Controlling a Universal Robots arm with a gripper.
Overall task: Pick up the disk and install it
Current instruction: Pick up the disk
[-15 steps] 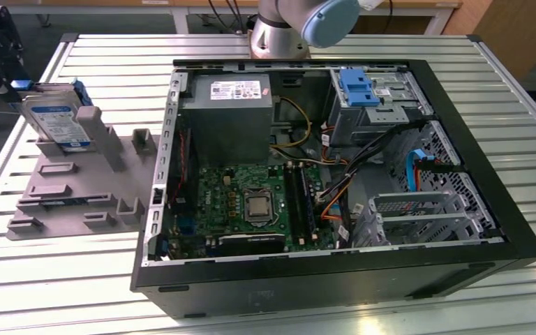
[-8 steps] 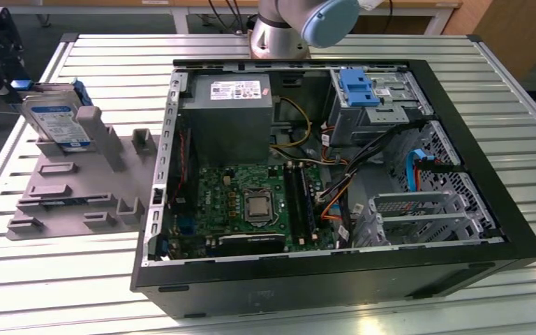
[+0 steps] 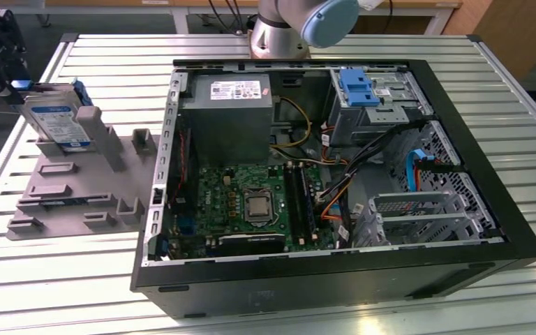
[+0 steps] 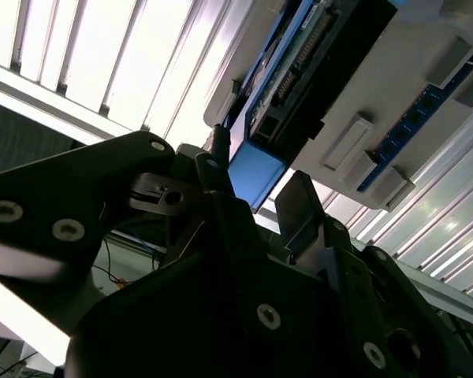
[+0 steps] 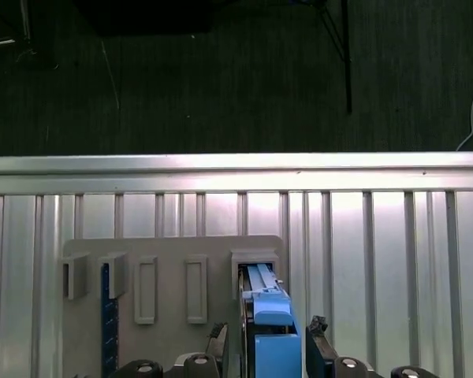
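Note:
The disk (image 3: 54, 122) stands upright on its edge in a slot of the grey holder (image 3: 82, 185) at the exterior view's left. It is silver with a white-and-blue label and a blue carrier. In the first wrist view I see the disk (image 5: 268, 315) edge-on. My gripper (image 5: 266, 340) is open and straddles it, one finger on each side with small gaps. The second wrist view shows the same: the two dark fingertips (image 4: 213, 169) flank the blue carrier end of the disk (image 4: 256, 175), with my gripper (image 4: 256, 187) open around it.
An open computer case (image 3: 491, 237) lies on the slatted metal table (image 3: 63, 279). Inside are a grey power-supply box (image 3: 226, 115), a motherboard (image 3: 249, 202), cables, a blue bracket (image 3: 359, 87) in the upper bay and a metal drive cage (image 3: 417, 213). The arm's base (image 3: 282, 31) stands behind the case.

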